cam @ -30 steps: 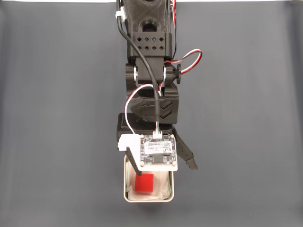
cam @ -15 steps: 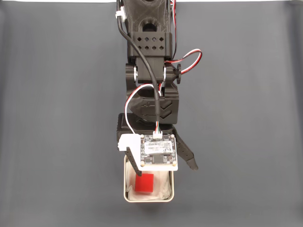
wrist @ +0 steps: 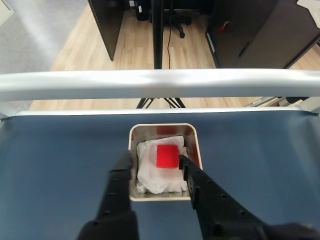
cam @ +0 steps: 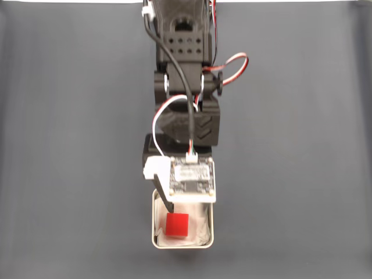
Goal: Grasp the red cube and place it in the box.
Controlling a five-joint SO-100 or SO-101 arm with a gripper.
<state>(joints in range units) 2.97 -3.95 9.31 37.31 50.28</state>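
The red cube (cam: 176,225) lies on crumpled white paper inside the box (cam: 154,232), a square silver tin near the bottom edge of the fixed view. In the wrist view the cube (wrist: 166,156) rests in the far half of the box (wrist: 160,128). My gripper (wrist: 153,162) hangs over the near side of the box. Its two black fingers stand apart with nothing between them, and the cube lies just beyond the tips, free of both. In the fixed view one thin black finger (cam: 165,200) shows over the box's left rim; the other is hidden under the wrist camera board.
The dark grey mat (cam: 302,174) stretches open to the left and right of the arm. A silver rail (wrist: 160,82) runs along the table's far edge in the wrist view, with a wooden floor and dark furniture beyond it.
The arm has drawn back slightly toward the top of the fixed view. The jaw that stuck out to the right has swung in under the camera board. The cube has stayed in the box.
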